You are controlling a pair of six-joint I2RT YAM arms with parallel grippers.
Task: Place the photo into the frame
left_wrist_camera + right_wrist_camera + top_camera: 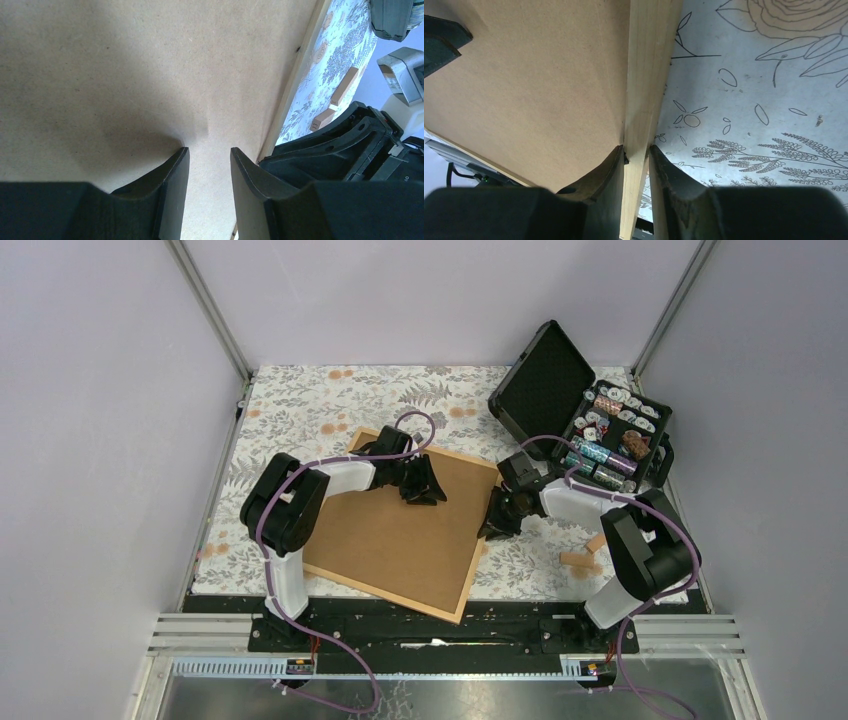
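The frame lies flat on the floral cloth, and a brown backing board fills it. The photo is hidden. My left gripper rests tips-down on the board near the frame's far edge. In the left wrist view the left gripper is open, with only bare board between its fingers and the moulding to its right. My right gripper is at the frame's right side. In the right wrist view it is shut on the pale wood moulding, one finger over the board, the other outside.
An open black hard case holding several patterned rolls stands at the back right. Two small wooden blocks lie on the floral cloth by the right arm's base. Grey walls with metal posts surround the table.
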